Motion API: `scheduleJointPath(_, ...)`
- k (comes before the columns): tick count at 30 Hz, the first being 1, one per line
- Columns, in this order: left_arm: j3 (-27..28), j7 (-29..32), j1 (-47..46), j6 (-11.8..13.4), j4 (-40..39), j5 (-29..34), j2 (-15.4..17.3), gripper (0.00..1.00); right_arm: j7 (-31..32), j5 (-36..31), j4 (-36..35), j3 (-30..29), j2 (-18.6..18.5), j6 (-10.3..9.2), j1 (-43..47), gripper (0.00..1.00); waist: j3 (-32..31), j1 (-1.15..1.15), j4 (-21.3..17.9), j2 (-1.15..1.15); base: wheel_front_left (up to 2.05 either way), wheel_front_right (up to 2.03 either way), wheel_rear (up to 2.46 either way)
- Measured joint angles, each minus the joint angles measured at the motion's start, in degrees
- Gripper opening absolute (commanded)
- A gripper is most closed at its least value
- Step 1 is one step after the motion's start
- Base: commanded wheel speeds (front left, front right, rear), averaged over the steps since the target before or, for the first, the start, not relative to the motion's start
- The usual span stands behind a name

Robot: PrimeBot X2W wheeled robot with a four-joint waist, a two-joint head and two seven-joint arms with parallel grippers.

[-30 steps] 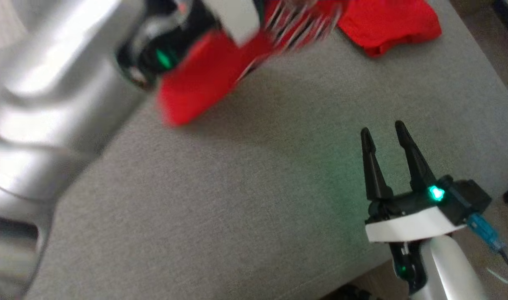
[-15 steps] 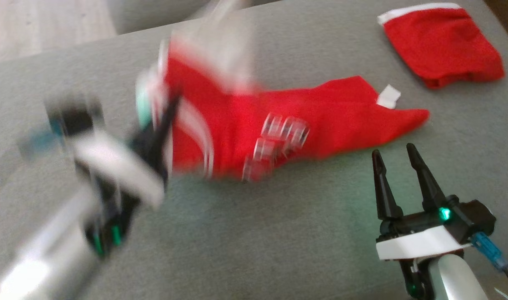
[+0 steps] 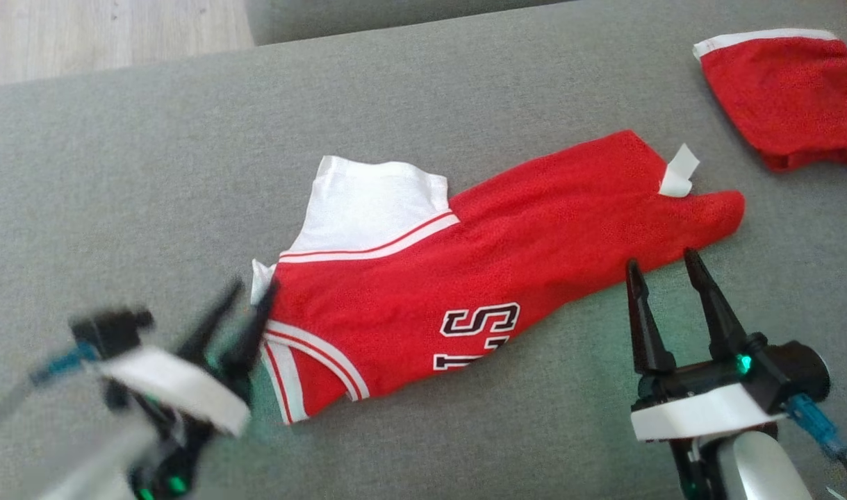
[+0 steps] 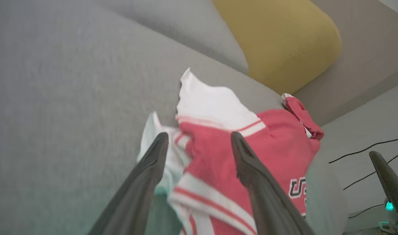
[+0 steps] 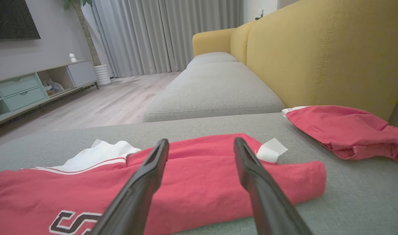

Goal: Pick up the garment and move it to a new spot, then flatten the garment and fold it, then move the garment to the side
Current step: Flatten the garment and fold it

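Grey sofa seat (image 3: 465, 90): red-white jersey (image 3: 465, 264) lying crumpled; second red garment (image 3: 784, 97) far right.

**Grey sofa seat** (image 3: 423, 104): broad woven cushion; a second grey cushion (image 5: 215, 88) adjoins it across a seam.
**Yellow backrest** (image 5: 316, 58): rises behind both cushions and ends in a rounded arm.
**Folded red cloth** (image 3: 784, 97): white band along one edge, lying on the seat just beside the backrest.
**Wooden floor** (image 3: 110, 31): pale planks beyond the sofa.
**Grey curtains** (image 5: 166, 32): drawn, reaching the floor.
**Low cabinet** (image 5: 29, 88): pale green drawers, set against the wall below a dark screen (image 5: 9, 18). A ribbed white pot (image 5: 102, 74) stands at its end.
**Black cables** (image 4: 365, 151): trailing on the floor beside the sofa.
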Motion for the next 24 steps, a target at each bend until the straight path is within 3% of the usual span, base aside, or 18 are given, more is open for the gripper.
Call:
scheduleJointPath(4, 1.30, 3.46, -9.18, 2.08, -2.04, 5.01, 4.91, 1.00, 0.00, 0.00, -0.31, 0.96, 0.00, 0.00, -0.32, 1.00, 0.91, 0.01, -0.36, 0.00, 0.00, 0.00, 0.00)
scheduleJointPath(7, 0.38, 10.14, -18.27, 2.36, -3.68, 9.24, 6.57, 1.00, 0.00, 0.00, -0.64, 1.40, 0.00, 0.00, -0.66, 1.00, 1.95, 0.01, -1.09, 0.00, 0.00, 0.00, 0.00)
scheduleJointPath(12, -3.82, 23.69, -29.84, 1.81, -1.54, 12.39, 5.46, 1.00, 0.00, 0.07, -0.89, 2.03, -0.01, 0.00, -3.11, 1.00, 4.35, 0.02, -2.93, 0.00, 0.00, 0.00, 0.00)
scheduleJointPath(16, -6.98, 33.34, -35.35, 1.88, 5.38, 13.02, 3.04, 1.00, 0.00, 1.02, -1.07, 2.88, -0.01, 0.00, -5.15, 1.00, 6.96, 0.02, -5.51, 0.00, 0.00, 0.00, 0.00)
scheduleJointPath(20, -8.94, 37.66, -36.95, 1.87, 11.45, 14.04, 2.60, 1.00, 0.00, 1.64, -1.29, 3.28, -0.01, 0.00, -6.11, 1.00, 9.01, 0.02, -7.80, 0.00, 0.00, 0.00, 0.00)
scheduleJointPath(24, -10.31, 38.32, -36.95, 1.88, 16.03, 16.44, 3.22, 1.00, 0.00, 2.69, -1.37, 3.36, -0.01, 0.00, -6.82, 1.00, 10.60, 0.02, -10.14, 0.00, 0.00, 0.00, 0.00)
